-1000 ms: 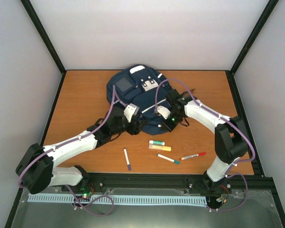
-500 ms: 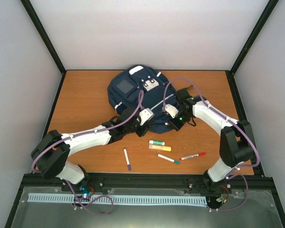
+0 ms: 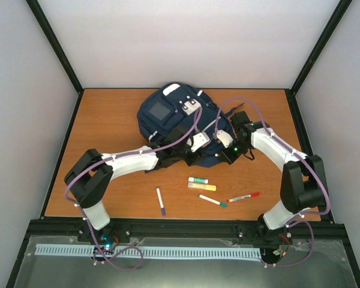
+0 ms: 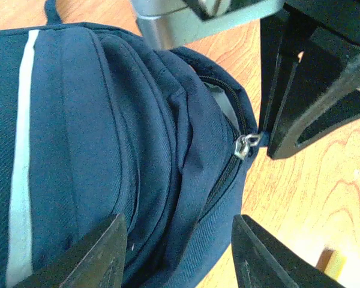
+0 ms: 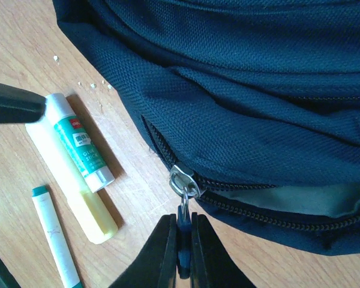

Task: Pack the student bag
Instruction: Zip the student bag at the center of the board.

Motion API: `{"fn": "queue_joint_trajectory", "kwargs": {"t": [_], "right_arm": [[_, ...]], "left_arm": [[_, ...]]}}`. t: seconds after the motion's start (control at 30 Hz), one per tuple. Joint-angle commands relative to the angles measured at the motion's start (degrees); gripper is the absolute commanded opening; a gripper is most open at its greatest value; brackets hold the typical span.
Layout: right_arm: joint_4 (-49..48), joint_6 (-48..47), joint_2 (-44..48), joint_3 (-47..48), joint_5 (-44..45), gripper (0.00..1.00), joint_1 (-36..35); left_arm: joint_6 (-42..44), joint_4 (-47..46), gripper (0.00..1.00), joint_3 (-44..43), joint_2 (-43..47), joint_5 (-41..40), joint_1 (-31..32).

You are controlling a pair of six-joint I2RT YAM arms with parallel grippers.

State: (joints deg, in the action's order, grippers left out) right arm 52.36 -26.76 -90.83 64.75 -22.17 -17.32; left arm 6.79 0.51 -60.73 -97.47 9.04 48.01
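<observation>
Right gripper (image 5: pixel 181 255): jaws pressed together, pinching the zipper pull (image 5: pixel 183 211) of the student bag (image 3: pixel 168 111). Left gripper (image 4: pixel 177 240): jaws spread, straddling the bag's near rim. Bag: mid-tabletop (image 3: pixel 108 120), toward the far edge.

The student bag (image 4: pixel 108 120) bulges between the parted fingers (image 4: pixel 99 255) of the left gripper (image 4: pixel 180 249). Ahead to the right, the right gripper (image 4: pixel 269 143) pinches the zip pull (image 4: pixel 246 146) of a partly open pocket, above the wooden table (image 4: pixel 324 198).
</observation>
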Motion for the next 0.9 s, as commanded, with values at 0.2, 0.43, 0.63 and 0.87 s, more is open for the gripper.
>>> {"fn": "queue_joint_trajectory", "kwargs": {"t": [0.2, 0.43, 0.63, 0.87], "right_arm": [[0.44, 0.03, 1.67, -1.73, -2.56, 0.03, 0.68], [0.33, -0.32, 0.46, -2.64, -2.7, 0.03, 1.52], [1.21, -2.04, -0.64, -2.9, -2.05, 0.03, 4.79], [2.82, -3.4, -3.77, -0.92, 1.52, 0.03, 8.6]], "left_arm": [[2.35, 1.92, 0.4, -5.8, -6.25, 4.86, 0.24], [0.85, 1.35, 0.11, -5.61, -6.15, 3.83, 0.2], [0.03, 2.27, 0.01, -4.14, -4.28, 1.57, 0.22], [-1.77, 1.56, 0.01, 2.36, 2.26, -1.15, 0.22]]}}
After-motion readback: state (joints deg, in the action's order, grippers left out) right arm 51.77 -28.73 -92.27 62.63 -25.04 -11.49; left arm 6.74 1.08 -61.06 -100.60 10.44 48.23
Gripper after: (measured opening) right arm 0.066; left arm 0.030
